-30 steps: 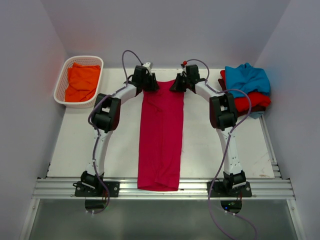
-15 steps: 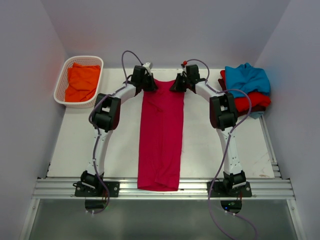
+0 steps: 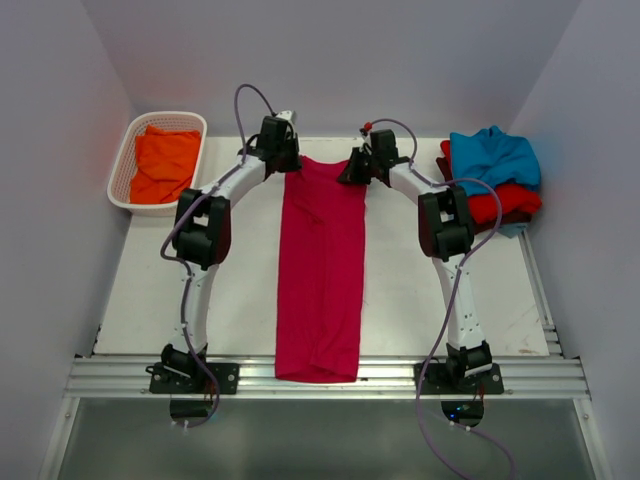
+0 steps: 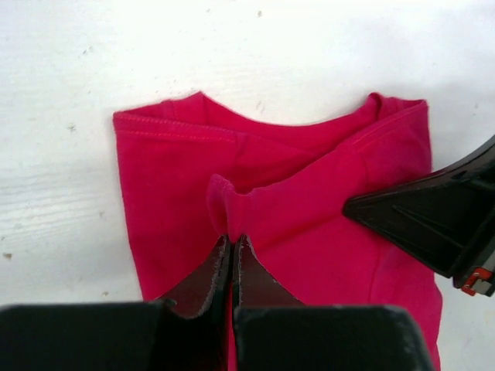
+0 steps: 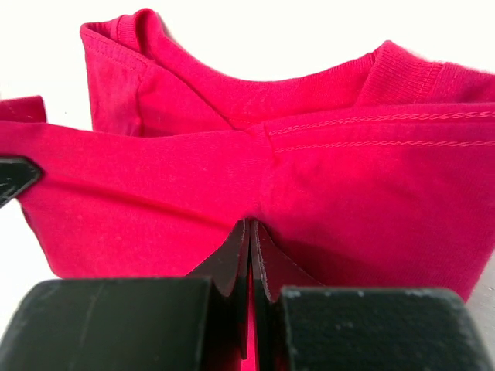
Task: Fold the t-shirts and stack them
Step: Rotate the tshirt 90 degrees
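Left gripper [image 4: 232,241] jaws closed, pinching a small puckered fold of the pink shirt [image 3: 320,270] right at the tips. The collar edge lies just ahead of the jaws, flat on the white table [image 3: 420,290]. The shirt's left edge is off to the left of the jaws, and the cloth runs back under them.

Right gripper [image 5: 249,226] jaws closed too, nipping the top layer of the same shirt. Cloth bunches up over the tips. The ribbed collar is just ahead of and above them, and a stitched seam runs off to the right of the jaws.

In the left wrist view the right gripper's black finger shows to the right of the left jaws, over the shirt's other shoulder, near but apart from them.

From above, the jaws sit one at each far corner of the shirt. The shirt is folded into a long narrow strip lying between the two arms, and its near end reaches the metal rail [image 3: 520,375] at the table's front.

Orange shirt [image 3: 165,165] lies in a white basket [image 3: 118,180], well to the left of the left jaws. A stack of shirts sits well to the right of the right jaws: teal shirt [image 3: 492,155] on top, red shirt [image 3: 503,205] under it, maroon shirt [image 3: 441,168] edge peeking out at the bottom.
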Controlling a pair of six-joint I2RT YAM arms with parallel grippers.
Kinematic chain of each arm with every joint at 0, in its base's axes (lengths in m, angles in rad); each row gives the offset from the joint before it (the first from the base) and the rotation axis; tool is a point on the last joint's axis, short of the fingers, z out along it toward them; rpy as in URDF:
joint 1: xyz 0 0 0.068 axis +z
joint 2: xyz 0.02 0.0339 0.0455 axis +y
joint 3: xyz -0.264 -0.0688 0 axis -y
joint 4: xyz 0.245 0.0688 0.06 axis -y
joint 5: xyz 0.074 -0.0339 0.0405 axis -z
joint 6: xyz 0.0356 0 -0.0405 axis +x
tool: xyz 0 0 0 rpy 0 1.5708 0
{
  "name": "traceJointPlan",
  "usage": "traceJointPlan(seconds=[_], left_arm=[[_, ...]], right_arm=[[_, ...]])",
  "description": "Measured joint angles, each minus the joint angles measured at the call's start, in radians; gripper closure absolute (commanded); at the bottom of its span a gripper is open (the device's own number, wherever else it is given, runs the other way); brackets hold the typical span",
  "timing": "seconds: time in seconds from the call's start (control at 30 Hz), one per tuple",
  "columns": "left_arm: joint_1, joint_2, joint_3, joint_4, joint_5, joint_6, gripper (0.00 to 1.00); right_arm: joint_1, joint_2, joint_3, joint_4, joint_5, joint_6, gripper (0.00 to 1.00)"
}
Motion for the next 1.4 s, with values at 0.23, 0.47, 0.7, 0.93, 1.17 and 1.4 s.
traceJointPlan(seconds=[0.23, 0.47, 0.7, 0.93, 1.17, 1.4], left_arm=[[0.002, 0.0, 0.016, -0.089, -0.078, 0.0, 0.87], [0.061, -0.093, -0.058, -0.091, -0.214, -0.005, 0.41], [0.107, -0.259, -0.225, 0.074, -0.164, -0.013, 0.49], [0.083, -0.206, -0.291, 0.356, 0.213, -0.119, 1.0], [0.08, -0.034, -0.302, 0.447, 0.333, -0.211, 1.0], [0.081, 0.08, -0.297, 0.498, 0.377, -0.292, 1.0]], right_arm=[[0.002, 0.0, 0.0, -0.003, -0.006, 0.0, 1.0], [-0.004, 0.0, 0.0, -0.01, -0.006, -0.001, 1.0], [-0.005, 0.0, 0.0, -0.011, -0.006, -0.001, 1.0], [-0.005, 0.0, 0.0, -0.01, -0.006, -0.001, 1.0], [-0.005, 0.0, 0.0, -0.01, -0.006, -0.001, 1.0], [-0.005, 0.0, 0.0, -0.01, -0.006, -0.001, 1.0]])
